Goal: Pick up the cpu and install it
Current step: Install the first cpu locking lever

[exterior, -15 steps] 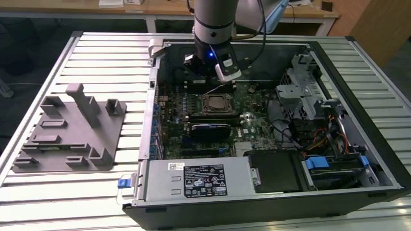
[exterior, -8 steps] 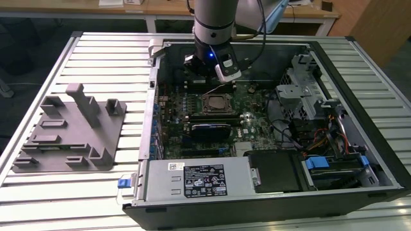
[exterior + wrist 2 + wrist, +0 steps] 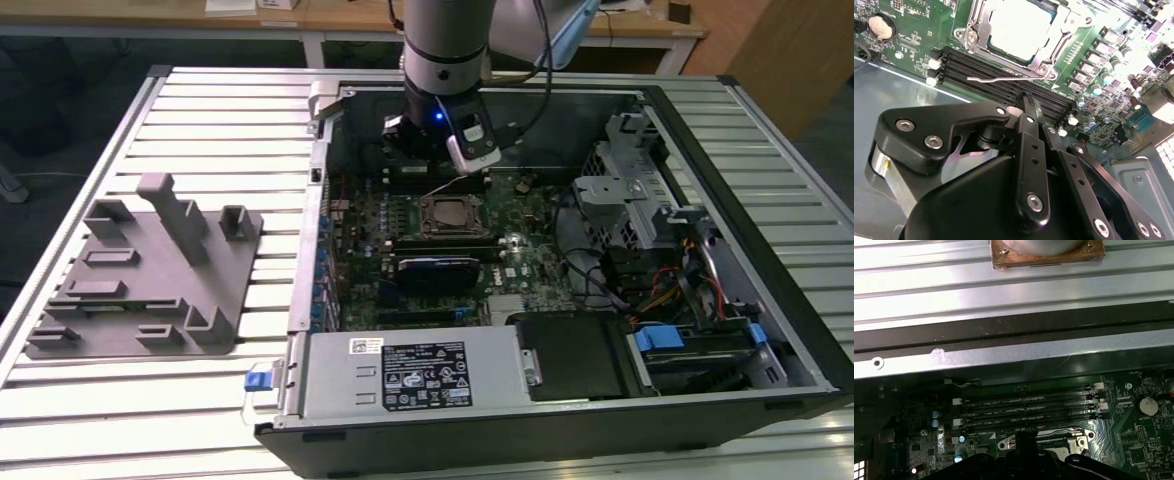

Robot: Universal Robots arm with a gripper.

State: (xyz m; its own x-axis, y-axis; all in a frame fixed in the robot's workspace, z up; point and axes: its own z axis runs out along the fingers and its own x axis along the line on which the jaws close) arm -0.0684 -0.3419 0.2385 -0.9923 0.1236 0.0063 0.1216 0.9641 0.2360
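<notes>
On the slatted counter [image 3: 227,110], open computer case [image 3: 561,440], with a grey fixture [image 3: 147,270] at nine o'clock of it in the exterior view. Inside the case, green motherboard [image 3: 534,270], with the arm [image 3: 447,40] coming down over it from twelve o'clock. Tool [image 3: 1026,100] closed, gripping nothing, poised over the black memory slots [image 3: 989,70] just beside the socket. Cpu [image 3: 1016,27] seated in that socket, silver top up, ringed by the metal frame [image 3: 971,30]. Thin lever [image 3: 1004,78] sticking up from the frame's corner out over the slots.
</notes>
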